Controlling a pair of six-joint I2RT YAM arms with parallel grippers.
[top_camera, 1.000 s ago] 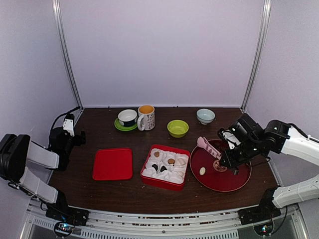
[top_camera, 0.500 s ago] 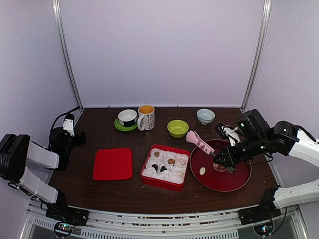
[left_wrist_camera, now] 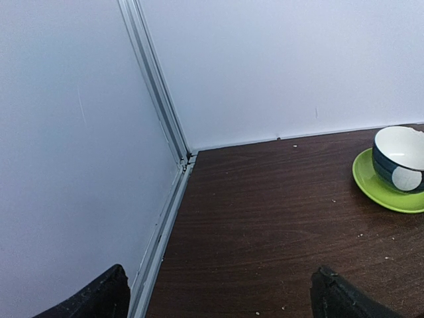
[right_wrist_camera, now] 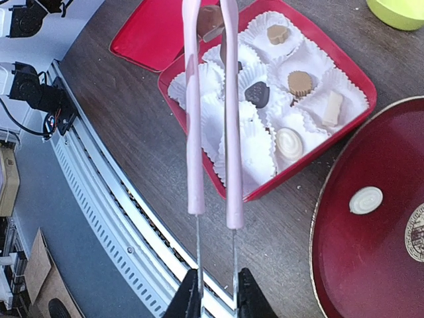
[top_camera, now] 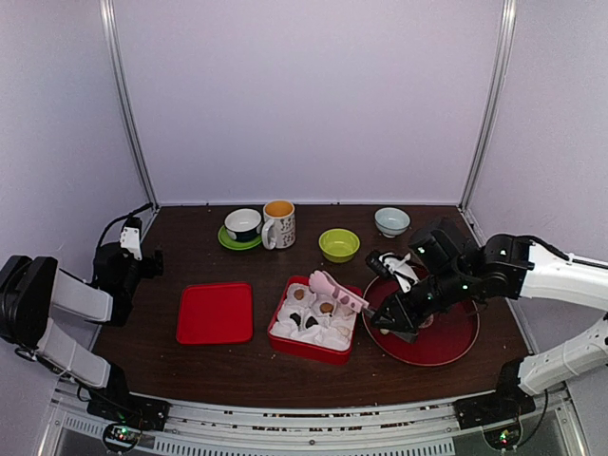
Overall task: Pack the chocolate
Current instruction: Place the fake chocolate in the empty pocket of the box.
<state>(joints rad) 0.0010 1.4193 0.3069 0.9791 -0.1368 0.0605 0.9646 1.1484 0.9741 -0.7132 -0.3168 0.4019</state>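
My right gripper (right_wrist_camera: 216,295) is shut on the metal ends of the pink-handled tongs (right_wrist_camera: 228,132). The tongs pinch a brown chocolate (right_wrist_camera: 211,21) at their tip, above the far side of the red box (right_wrist_camera: 311,149). The box's white paper cups hold several chocolates: a tan heart (right_wrist_camera: 276,33), a caramel round (right_wrist_camera: 299,82), a dark heart (right_wrist_camera: 257,94), a cream bar (right_wrist_camera: 331,109) and a white round (right_wrist_camera: 289,140). One white chocolate (right_wrist_camera: 366,199) lies on the dark red plate (top_camera: 446,347). In the top view the right gripper (top_camera: 394,318) hovers between plate and box (top_camera: 309,350). My left gripper (left_wrist_camera: 222,295) is open and empty at the far left.
A flat red lid (top_camera: 216,312) lies left of the box. Along the back stand a cup on a green saucer (top_camera: 243,226), a mug (top_camera: 279,223), a green bowl (top_camera: 339,244) and a pale blue bowl (top_camera: 391,220). Enclosure walls ring the table.
My right arm has swung left from above the red plate, carrying the tongs over the red box. The left arm has not moved.
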